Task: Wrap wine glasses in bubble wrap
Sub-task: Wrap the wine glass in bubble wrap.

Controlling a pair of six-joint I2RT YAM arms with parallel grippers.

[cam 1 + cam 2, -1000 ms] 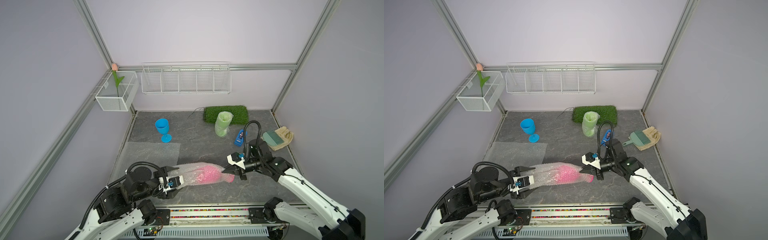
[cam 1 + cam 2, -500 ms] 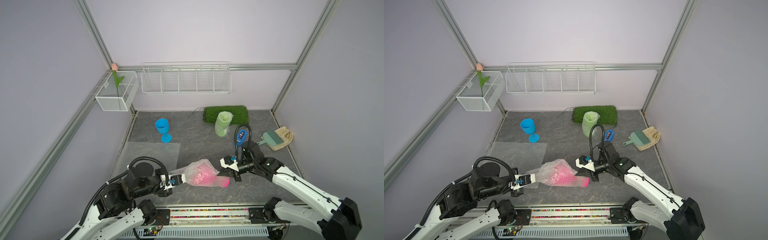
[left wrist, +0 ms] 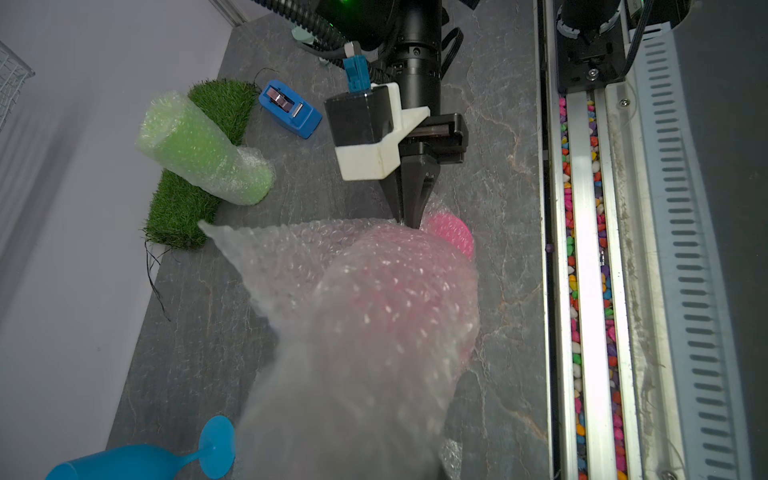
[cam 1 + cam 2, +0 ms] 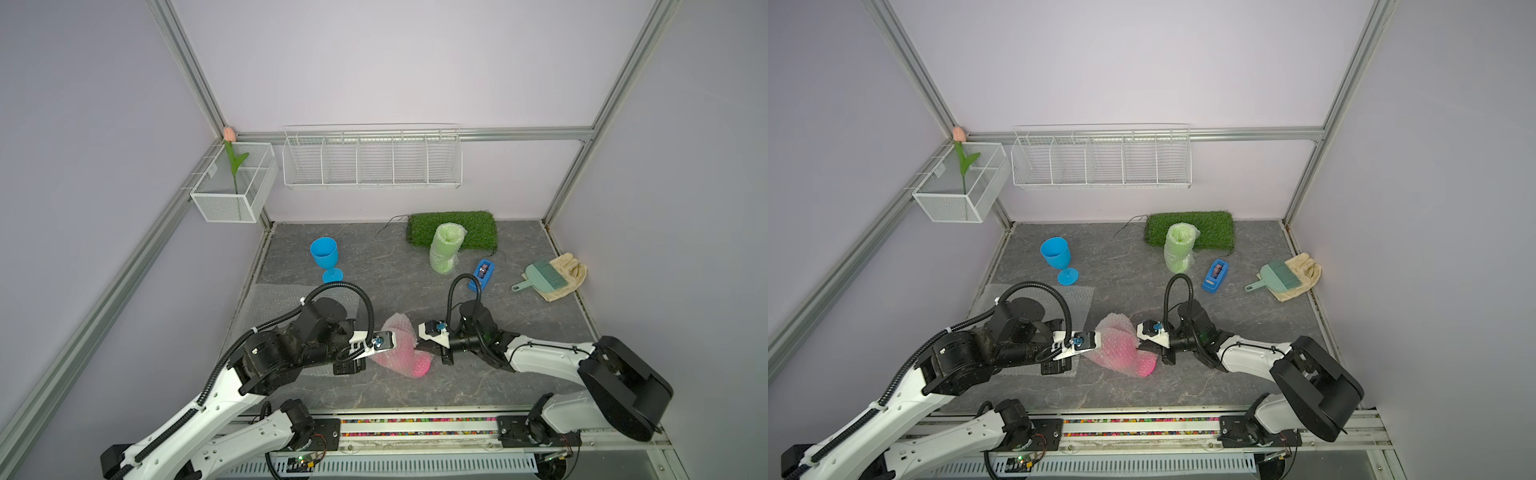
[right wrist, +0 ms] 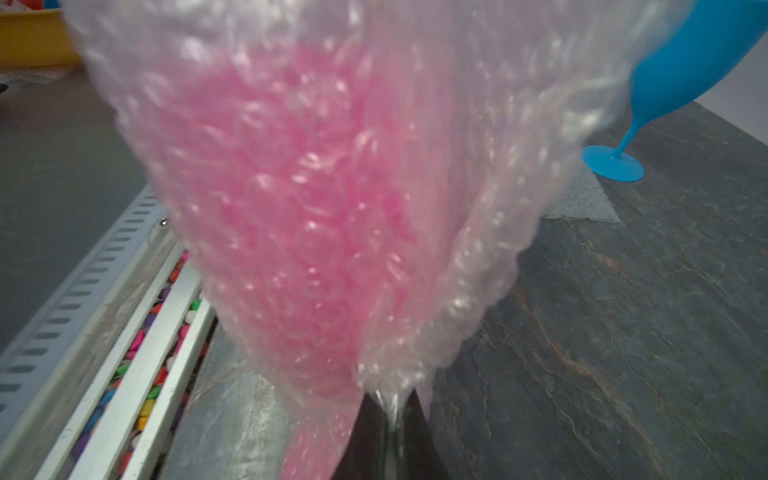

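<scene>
STEP: closing bubble wrap [image 4: 398, 332] round pink goblet [image 4: 415, 366] | PLACE: low at front of surface [image 4: 457, 390], tilted, foot end bare | LEFT GRIPPER [image 4: 390, 344]: jaws closed, pinching film at bowl end | RIGHT GRIPPER [image 3: 409, 220]: jaws closed on film near foot, to hold sheet gathered

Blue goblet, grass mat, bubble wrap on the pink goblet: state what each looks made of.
The blue goblet looks plastic: opaque, smooth, evenly coloured. The grass mat looks synthetic turf: dense tufted blades. The bubble wrap is clear plastic film: glinting bubbles, pink showing through.
</scene>
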